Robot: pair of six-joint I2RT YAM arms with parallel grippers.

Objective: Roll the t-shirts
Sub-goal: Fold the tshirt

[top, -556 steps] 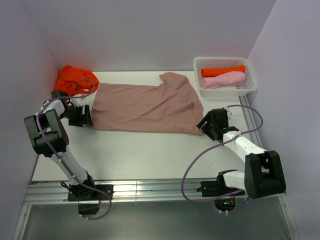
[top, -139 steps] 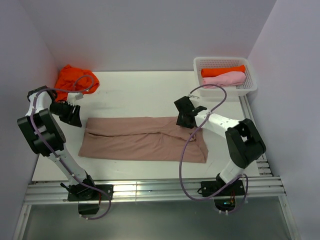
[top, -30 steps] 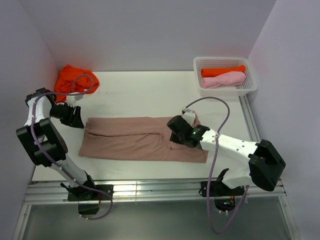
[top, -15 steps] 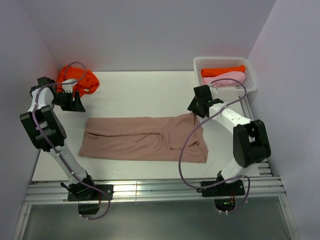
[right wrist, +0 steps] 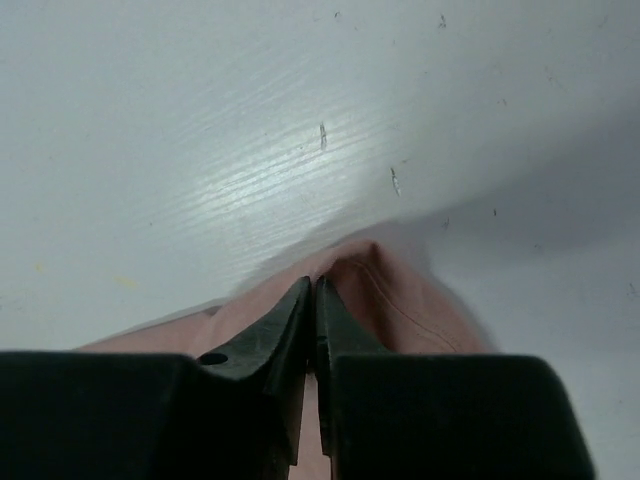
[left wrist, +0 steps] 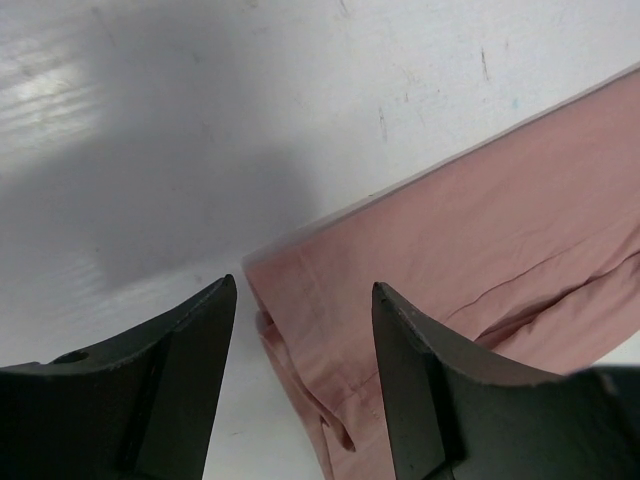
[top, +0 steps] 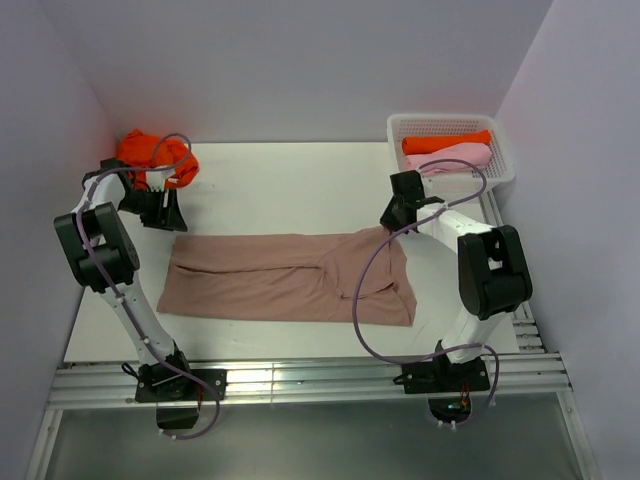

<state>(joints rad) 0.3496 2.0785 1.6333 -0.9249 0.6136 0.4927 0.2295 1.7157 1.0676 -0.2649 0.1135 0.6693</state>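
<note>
The large pinkish-brown t-shirt (top: 290, 280) lies folded in a long band across the table. My left gripper (top: 172, 212) hovers open over its far left corner; in the left wrist view that corner (left wrist: 300, 290) lies between the spread fingers (left wrist: 190, 350), untouched. My right gripper (top: 390, 222) sits at the far right corner. In the right wrist view its jaws (right wrist: 313, 290) are shut, and the cloth (right wrist: 400, 295) bunches up around their tips. A crumpled orange t-shirt (top: 150, 155) lies at the back left.
A white mesh basket (top: 455, 182) at the back right holds a rolled orange t-shirt (top: 445, 143) and a rolled light pink one (top: 450, 158). The white table (top: 280, 190) shows bare behind the shirt. Walls close in on the left, back and right.
The right gripper has shut on the shirt's far right corner. The left gripper has moved from beside the orange t-shirt toward the brown shirt's far left corner.
</note>
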